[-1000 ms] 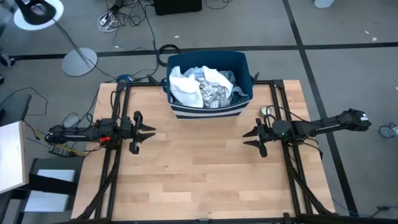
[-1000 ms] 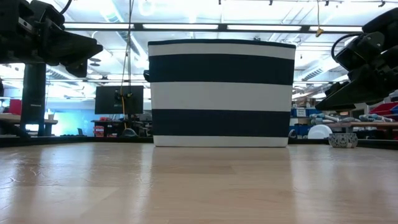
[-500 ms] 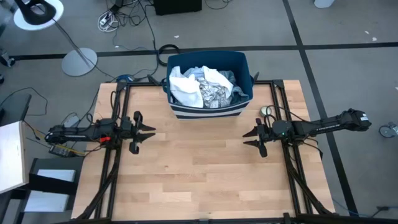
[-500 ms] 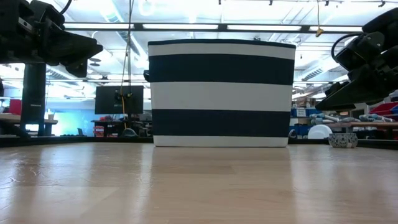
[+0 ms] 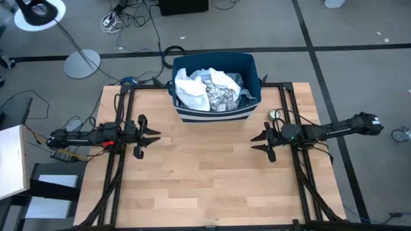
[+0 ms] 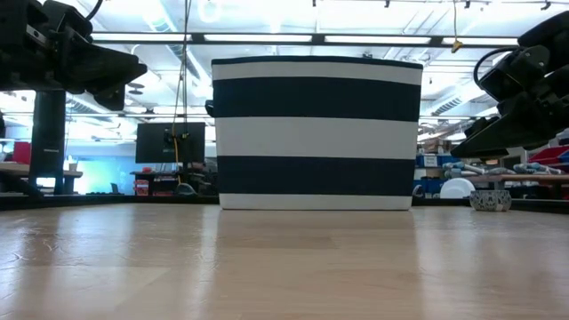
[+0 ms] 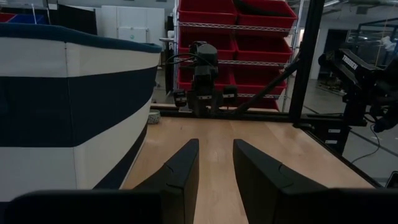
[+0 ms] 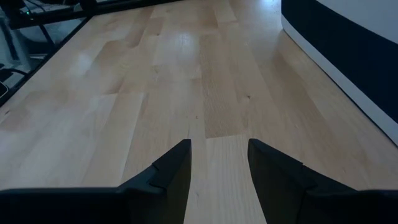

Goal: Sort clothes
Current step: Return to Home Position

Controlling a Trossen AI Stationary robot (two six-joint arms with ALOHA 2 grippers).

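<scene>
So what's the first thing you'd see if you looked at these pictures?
The big blue-and-white striped bin at the far middle edge of the wooden table, stuffed with crumpled clothes, mostly white. Then the two dark robot arms at the sides: the left hand and the right hand point at each other across the wood, both open and holding nothing.

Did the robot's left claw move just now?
No. The left gripper sits in the same spot, just as far from the blue bin as before.
</scene>
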